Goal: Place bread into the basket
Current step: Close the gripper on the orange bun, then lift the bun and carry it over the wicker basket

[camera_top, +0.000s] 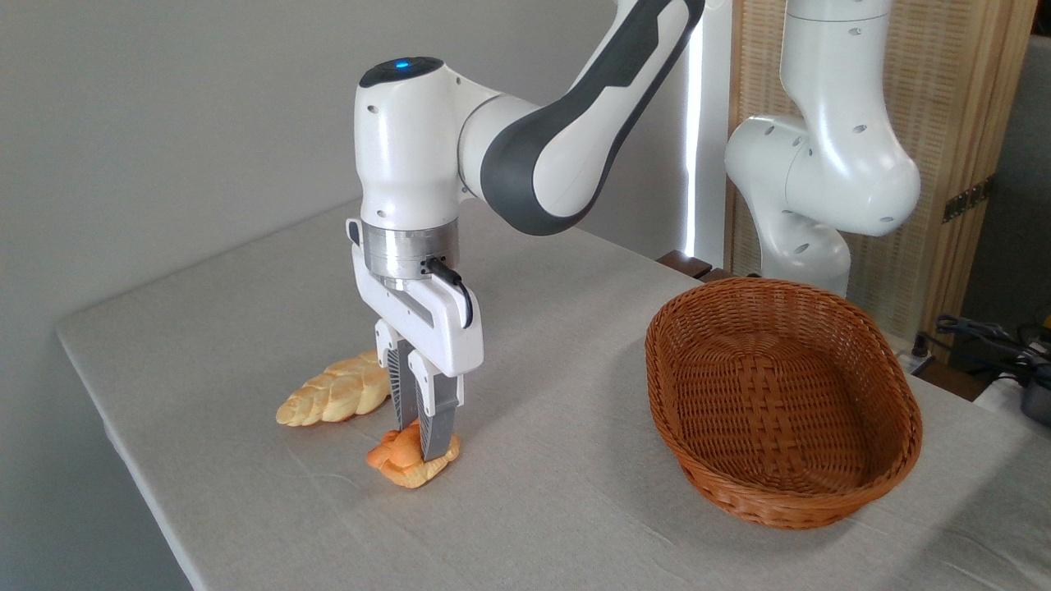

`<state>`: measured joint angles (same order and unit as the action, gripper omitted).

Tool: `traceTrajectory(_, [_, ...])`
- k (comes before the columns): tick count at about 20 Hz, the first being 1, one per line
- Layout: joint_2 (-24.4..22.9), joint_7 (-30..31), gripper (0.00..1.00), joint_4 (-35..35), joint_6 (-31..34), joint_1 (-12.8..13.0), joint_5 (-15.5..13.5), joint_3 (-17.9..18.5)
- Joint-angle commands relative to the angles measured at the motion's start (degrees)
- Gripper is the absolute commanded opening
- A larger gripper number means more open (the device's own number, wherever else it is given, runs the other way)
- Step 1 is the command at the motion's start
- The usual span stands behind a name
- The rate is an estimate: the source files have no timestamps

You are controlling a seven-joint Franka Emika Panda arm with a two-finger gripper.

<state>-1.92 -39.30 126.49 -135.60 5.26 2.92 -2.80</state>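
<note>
A desk (246,345) under a pale grey cloth carries everything. The white robot arm (525,156) bends over it from the right and points straight down at the left half. The basket (784,484), reddish-brown wicker and oval, sits on the right side with nothing in it, well apart from the arm's tip. A long pale braided loaf (332,402) lies behind. The claw (417,439) is narrowed around the bread (406,464), a small orange bun resting on the cloth, fingers touching its top and sides.
</note>
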Motion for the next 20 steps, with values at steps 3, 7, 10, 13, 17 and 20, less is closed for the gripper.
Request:
traceTrajectory(3, [-1.4,-0.7,0.00,-0.3,1.6,-0.6,-0.5,0.7])
traceTrajectory(7, [-9.4,-4.7,0.00,-1.0,11.0,-0.6,-3.2,4.8])
traceTrajectory(10, [-17.1,-23.1,0.00,-0.7,25.4,-0.6,-6.7,12.3])
traceTrajectory(13, [-23.5,-37.2,0.04,-0.3,36.5,-0.6,-5.9,18.5])
traceTrajectory(17, [-29.6,-47.3,0.13,2.1,47.2,-0.4,0.7,23.4])
traceTrajectory(20, [-31.7,-50.8,0.27,6.9,49.5,0.9,2.5,24.2])
